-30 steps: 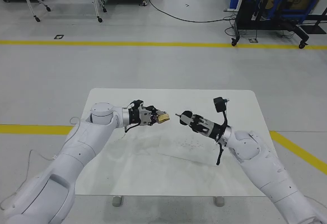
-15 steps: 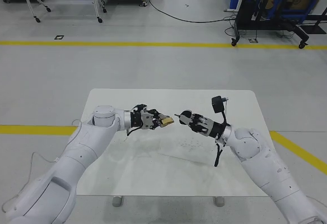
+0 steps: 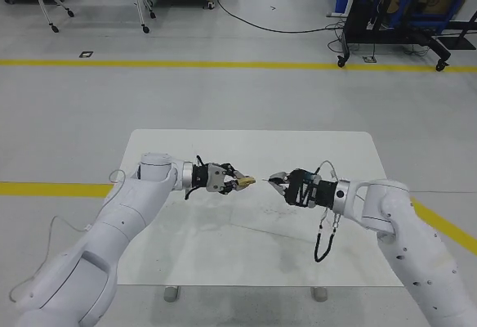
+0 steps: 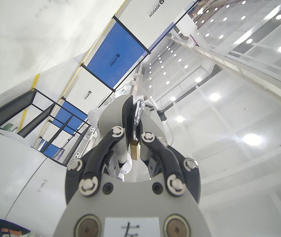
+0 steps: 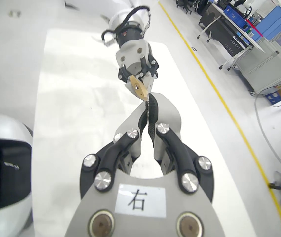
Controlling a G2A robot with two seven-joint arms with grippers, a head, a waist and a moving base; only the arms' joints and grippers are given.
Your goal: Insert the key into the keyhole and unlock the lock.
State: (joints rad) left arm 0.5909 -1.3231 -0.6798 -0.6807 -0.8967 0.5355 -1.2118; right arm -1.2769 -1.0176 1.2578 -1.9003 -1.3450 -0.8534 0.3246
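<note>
Your left hand (image 3: 237, 180) is closed tight on the gold lock (image 5: 138, 89), up above the desk (image 3: 222, 245). Your right hand (image 5: 148, 102) pinches the thin key (image 3: 262, 181). The hands face each other, tip to tip. The key points straight at the lock, right beside it. I can't tell if it is in the hole.

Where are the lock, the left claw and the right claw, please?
lock (image 5: 140, 90), right wrist view, brass body.
left claw (image 4: 136, 110), left wrist view, between its fingertips.
right claw (image 5: 147, 104), right wrist view, between its fingertips.
</note>
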